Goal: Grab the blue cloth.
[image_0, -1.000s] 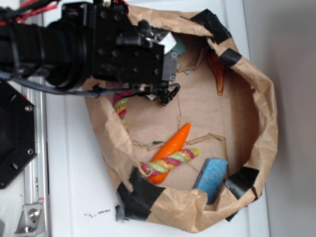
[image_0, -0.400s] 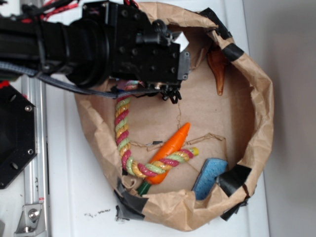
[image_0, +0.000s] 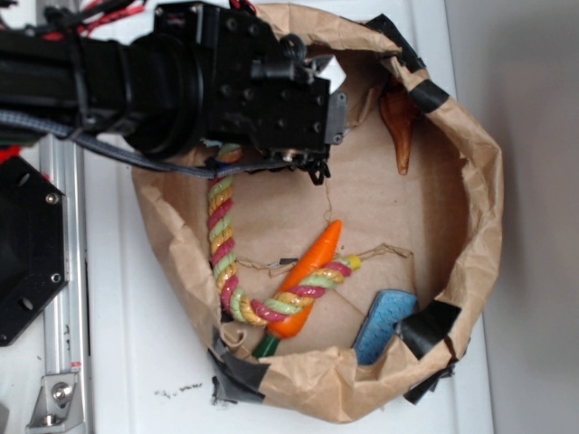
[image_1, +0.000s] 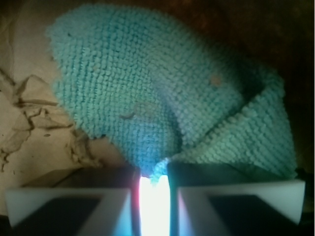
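The crumpled brown paper bin [image_0: 470, 181], patched with black tape, surrounds the work; the black WidowX arm [image_0: 136, 81] reaches in over its upper left rim. Directly under the tool, the blue cloth [image_1: 147, 93] fills the wrist view, a folded teal terry piece on the paper floor. The gripper [image_1: 153, 177] has its two pale fingers [image_1: 231, 189] drawn nearly together, a small tuft of the cloth's edge pinched in the narrow gap. Well away from the tool lie a braided rope toy [image_0: 222, 235], an orange carrot toy [image_0: 308, 271] and a blue sponge [image_0: 384, 321]. The grasp looks made; lifting remains, and the thin pinch may slip.
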You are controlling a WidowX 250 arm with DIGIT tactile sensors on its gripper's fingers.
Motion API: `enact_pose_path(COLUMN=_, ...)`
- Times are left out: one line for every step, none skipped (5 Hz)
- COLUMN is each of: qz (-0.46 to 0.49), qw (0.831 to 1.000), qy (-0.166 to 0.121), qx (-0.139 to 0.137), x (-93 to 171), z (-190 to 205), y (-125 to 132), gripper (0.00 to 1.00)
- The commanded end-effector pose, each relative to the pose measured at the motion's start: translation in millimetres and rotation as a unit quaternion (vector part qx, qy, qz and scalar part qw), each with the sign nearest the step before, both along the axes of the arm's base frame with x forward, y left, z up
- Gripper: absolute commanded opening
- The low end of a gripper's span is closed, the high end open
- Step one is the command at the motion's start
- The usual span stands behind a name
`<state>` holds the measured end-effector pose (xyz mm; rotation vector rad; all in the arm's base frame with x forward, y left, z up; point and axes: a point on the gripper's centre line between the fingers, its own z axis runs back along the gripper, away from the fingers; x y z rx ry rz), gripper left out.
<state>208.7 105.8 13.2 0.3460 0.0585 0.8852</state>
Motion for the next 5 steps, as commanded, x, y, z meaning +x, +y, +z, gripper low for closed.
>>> enact_pose_path(qz=-0.079, qw=0.994, qy=-0.058, qx=-0.041, x=22, z=55, y=-7, gripper=0.0)
enact_pose_path(qz=-0.189, qw=0.974, qy=-0.104, qx=-0.072, x=55, z=107, y=-39, gripper=0.0)
enact_pose_path(qz=-0.273, qw=0.949, qy=-0.131, qx=-0.083, x=67, z=140, y=-72, gripper=0.0)
enact_pose_path(qz=-0.369, qw=0.907, qy=-0.16, qx=-0.123, x=62, z=140, y=-82, gripper=0.0)
enact_pose_path(qz=-0.401, qw=0.894, qy=-0.163, qx=-0.112, x=59, z=140, y=-78, gripper=0.0)
